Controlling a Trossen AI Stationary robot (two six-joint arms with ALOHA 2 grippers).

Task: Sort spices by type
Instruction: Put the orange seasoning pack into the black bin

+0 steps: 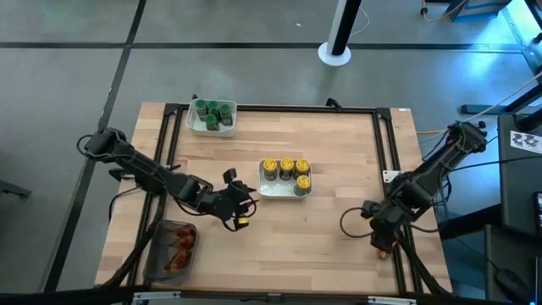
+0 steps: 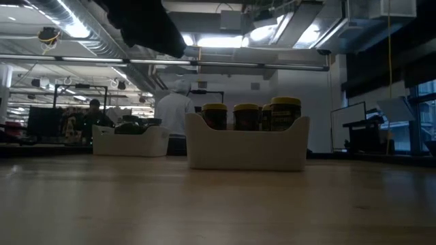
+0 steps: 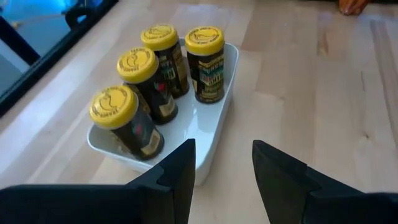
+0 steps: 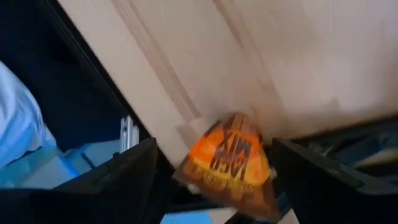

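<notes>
The worktop (image 1: 339,161) is pale wood planking edged by a black metal frame, standing on a grey floor with a white post base (image 1: 334,53) beyond its 12 o'clock edge. In the low view the room behind is dim, with strip lights and ducts overhead, desks with monitors, and a person in white (image 2: 174,109) standing far off. Near the centre of the worktop sits a white tray (image 1: 284,191) holding 4 jars with yellow lids (image 1: 285,169); the left wrist view shows them as dark jars with printed labels, upright and close together, three in a row and the fourth beside the end of that row. At about 11 o'clock, by the far edge, a second white tray (image 1: 212,127) holds a cluster of jars with green lids (image 1: 212,113). At about 7 o'clock, on the near left corner, a clear grey tub (image 1: 169,252) contains red-orange packets (image 1: 179,251). The left gripper (image 1: 241,202) hangs just beside the 9 o'clock side of the yellow-lid tray, its fingers (image 3: 180,177) narrowly parted and empty. The right gripper (image 1: 383,241) is at about 4 o'clock, over the worktop's right edge, its fingers spread wide above a red-orange packet (image 4: 233,165) lying by the frame; they do not touch it.
</notes>
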